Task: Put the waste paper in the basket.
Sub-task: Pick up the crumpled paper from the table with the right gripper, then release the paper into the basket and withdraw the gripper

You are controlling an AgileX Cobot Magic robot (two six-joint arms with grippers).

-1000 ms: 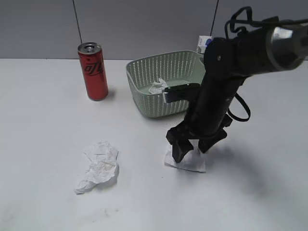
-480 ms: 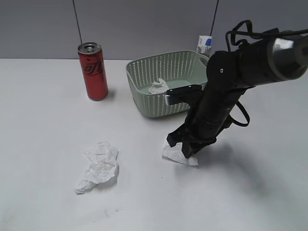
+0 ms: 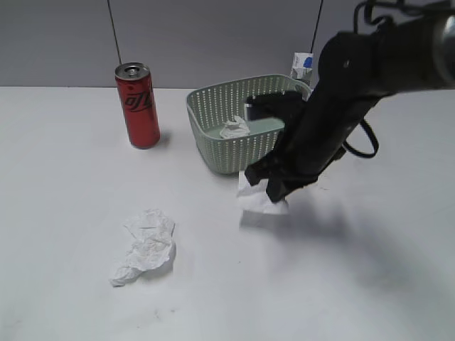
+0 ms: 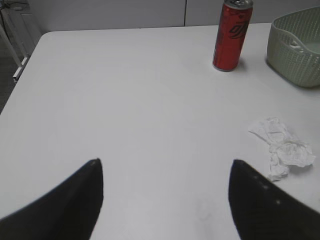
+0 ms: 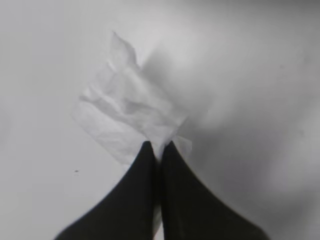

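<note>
Waste paper comes in three pieces, all thin, white and wrinkled like tissue. One piece (image 3: 257, 198) hangs from the right pincer (image 3: 274, 188), lifted clear of the white table (image 3: 71, 177), with its shadow on the surface beneath; in the right wrist view this sheet (image 5: 127, 117) is flat and roughly square with soft creases, and the two dark tapering fingers (image 5: 142, 185) are pressed together on its lower edge, so the right pincer (image 5: 157, 150) is clamped on it. A second piece (image 3: 234, 128), small and bunched, lies inside the basket (image 3: 213, 121), behind and a little to the left of the right pincer. The third (image 3: 146, 245), the most crumpled and irregular, lies on the table well to the left of the right pincer and lower in the exterior view; from the left wrist it (image 4: 281, 147) sits ahead and to the right of the left pincer (image 4: 165, 172), whose two black fingers stand wide apart with nothing between them.

One basket, pale sage-green plastic, rounded-rectangular, its walls pierced with rows of small holes, stands just behind the right pincer and its paper. One red can (image 3: 138, 105), a slim smooth cylinder with a silver top, stands upright a short way to the left of it. One small white-and-blue pack (image 3: 301, 65) shows behind the basket.
</note>
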